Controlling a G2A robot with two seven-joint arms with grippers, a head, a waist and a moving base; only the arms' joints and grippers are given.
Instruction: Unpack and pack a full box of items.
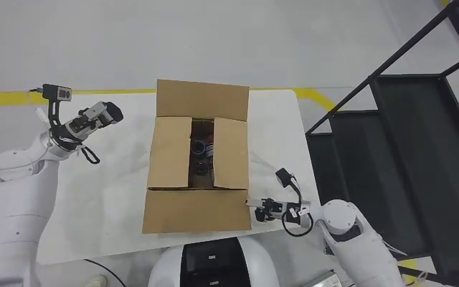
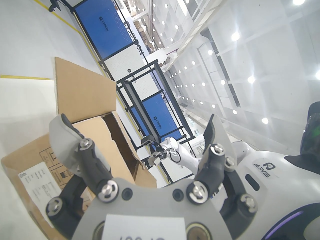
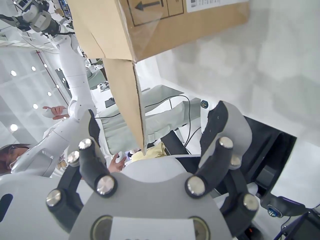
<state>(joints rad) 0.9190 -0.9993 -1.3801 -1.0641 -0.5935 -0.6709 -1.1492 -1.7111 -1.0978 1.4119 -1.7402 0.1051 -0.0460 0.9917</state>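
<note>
Brown cardboard box [image 1: 170, 154] at ctr of white bench [image 1: 107, 215], flaps open w/ dark round items [image 1: 201, 149] inside. Left gripper [image 2: 137, 123] wide open & empty, well apart from box. Right gripper [image 3: 155, 116] wide open, near flap's corner btwn its fingers, not clamped.

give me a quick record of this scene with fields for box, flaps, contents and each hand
box: cardboard box on the white table
flaps: near flap and far flap folded out, side flaps partly over the top
contents: dark items seen through the gap, kind unclear
left hand: open, empty, off the box's left side
right hand: open, near flap's right corner between its fingers, not gripped
</note>
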